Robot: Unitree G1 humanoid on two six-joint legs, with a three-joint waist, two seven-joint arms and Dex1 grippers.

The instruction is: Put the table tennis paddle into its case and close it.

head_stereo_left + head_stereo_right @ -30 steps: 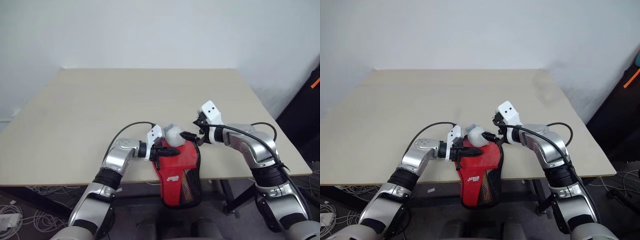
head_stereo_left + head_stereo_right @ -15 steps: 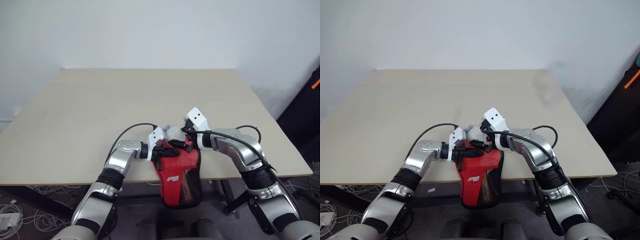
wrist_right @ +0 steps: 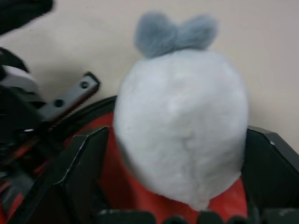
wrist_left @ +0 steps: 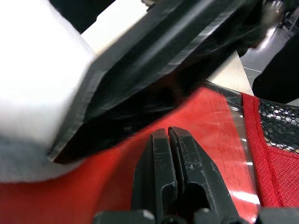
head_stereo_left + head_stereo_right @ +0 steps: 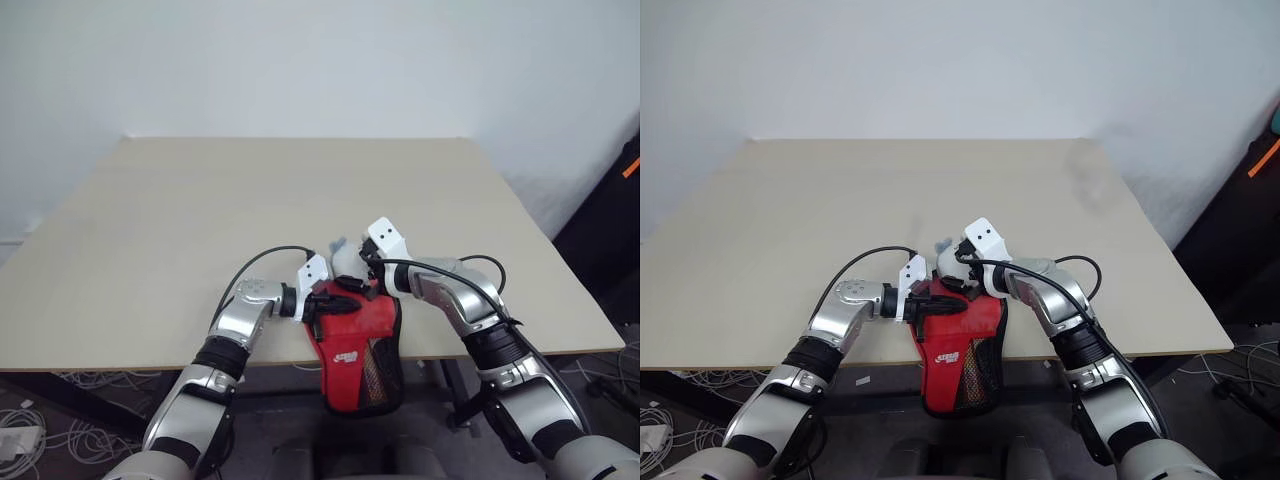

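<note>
The left gripper [image 5: 345,299] has its jaws pressed together on the near upper edge of the case [image 5: 358,345], resting against the red and clear-plastic half; the left wrist view shows the two black fingers [image 4: 170,172] closed flat against that panel. The case sits at the front edge of the table [image 5: 180,230], its rounded top on the surface and its narrow mesh end hanging off toward the robot. If this press slips, the overhanging part might drag the whole pouch off the edge, though more than half of it rests on the wood.

Just past the case's top lies a white roundish lump [image 3: 182,140] with a grey tuft, touching or lying on the red panel (which of the two I cannot tell). The right gripper [image 3: 175,154] has its jaws standing wide on either side of that lump, one finger on each flank, not yet closed on it. Likely this arm means to grip the lump, perhaps as a pull for closing the case. A careless close could squash it sideways and lose it, or catch the black edging with it and tug the case against the left hold.

The table tennis paddle is hard to make out; the red behind the clear plastic may be its face, so it is probably already inside. If so, a sharp pull could shake it toward the open seam.
</note>
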